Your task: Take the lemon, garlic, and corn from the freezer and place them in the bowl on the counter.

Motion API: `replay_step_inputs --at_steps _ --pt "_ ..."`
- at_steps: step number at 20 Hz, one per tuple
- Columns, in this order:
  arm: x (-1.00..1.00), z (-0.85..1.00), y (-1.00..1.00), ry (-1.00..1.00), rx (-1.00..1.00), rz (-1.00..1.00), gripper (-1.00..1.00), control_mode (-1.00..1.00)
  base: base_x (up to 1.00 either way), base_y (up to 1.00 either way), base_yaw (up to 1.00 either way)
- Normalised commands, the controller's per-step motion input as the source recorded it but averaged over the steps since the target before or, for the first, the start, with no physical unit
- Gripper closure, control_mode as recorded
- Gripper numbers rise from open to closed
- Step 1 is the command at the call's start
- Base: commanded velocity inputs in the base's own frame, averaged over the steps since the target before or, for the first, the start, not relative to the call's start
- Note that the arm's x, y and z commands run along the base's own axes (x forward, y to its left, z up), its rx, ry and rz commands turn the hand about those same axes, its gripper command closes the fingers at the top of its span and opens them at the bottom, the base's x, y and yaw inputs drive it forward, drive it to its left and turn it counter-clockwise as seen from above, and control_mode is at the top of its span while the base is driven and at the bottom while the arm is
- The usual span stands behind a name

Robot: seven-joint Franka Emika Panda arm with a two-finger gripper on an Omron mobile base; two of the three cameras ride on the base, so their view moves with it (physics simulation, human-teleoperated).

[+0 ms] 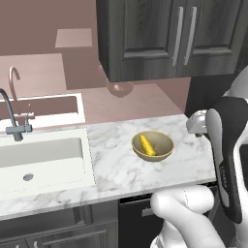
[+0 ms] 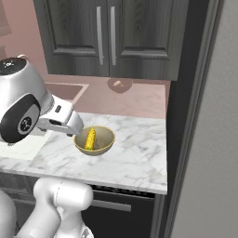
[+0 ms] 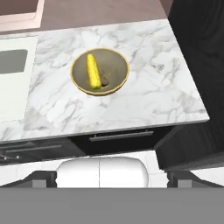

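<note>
We are looking from left to right. On the left, the white sink is sitting in the desk, and a fruit dropped too far that way could be rolling into it. In the middle, the bowl is resting on the desk with the corn lying inside it, a bright yellow cob with rows of little bumps. It is taking up a lot of the bowl, so we are thinking a round lemon put in next could be bouncing off it and out onto the desk. On the right, the grey freezer is standing tall beside the desk. Our end effector is hanging in the air on our side of the bowl, its fingers are spread wide, and it is carrying nothing.
</note>
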Motion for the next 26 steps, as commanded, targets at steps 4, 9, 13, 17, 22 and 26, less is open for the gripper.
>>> replay_step_inputs --at_steps 4,9,13,17,22,26 --pt "-0.34 0.46 0.00 -0.08 0.00 0.00 -1.00 -1.00 0.00 0.00 0.00" --pt "-0.14 0.38 0.00 -0.01 0.00 0.00 -1.00 -1.00 0.00 0.00 0.00" --pt "-0.39 0.10 0.06 0.00 -0.02 0.00 -1.00 -1.00 0.00 0.00 0.00" --pt "-0.32 0.01 0.25 0.01 -0.04 0.00 -1.00 -1.00 0.00 0.00 0.00" --pt "-0.11 0.00 0.04 0.00 -0.01 0.00 -1.00 -1.00 0.00 0.00 0.00" --pt "0.00 0.00 0.00 0.00 0.00 0.00 -1.00 -1.00 0.00 0.00 0.00"
